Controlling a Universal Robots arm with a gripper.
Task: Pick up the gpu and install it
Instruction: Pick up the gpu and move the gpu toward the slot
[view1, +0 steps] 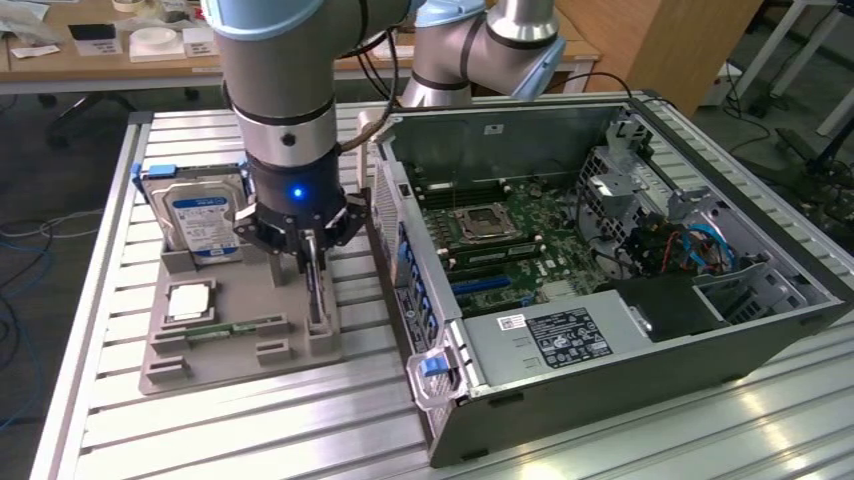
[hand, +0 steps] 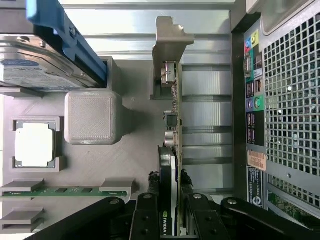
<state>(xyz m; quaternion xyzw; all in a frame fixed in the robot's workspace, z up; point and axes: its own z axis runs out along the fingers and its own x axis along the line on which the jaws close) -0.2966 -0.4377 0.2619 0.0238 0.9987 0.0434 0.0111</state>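
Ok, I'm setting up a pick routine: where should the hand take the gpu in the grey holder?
By its upper edge, from straight above, pinching across its thickness. The gpu stands on edge in a slot of the grey holder, the jaws already closed on its flat faces, and the computer case stands close alongside, crowding a sideways approach.

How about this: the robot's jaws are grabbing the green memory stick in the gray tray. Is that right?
Not quite. The wrist view shows the jaws closed on the gpu, standing on edge in the gray tray. The green memory stick lies apart, untouched.
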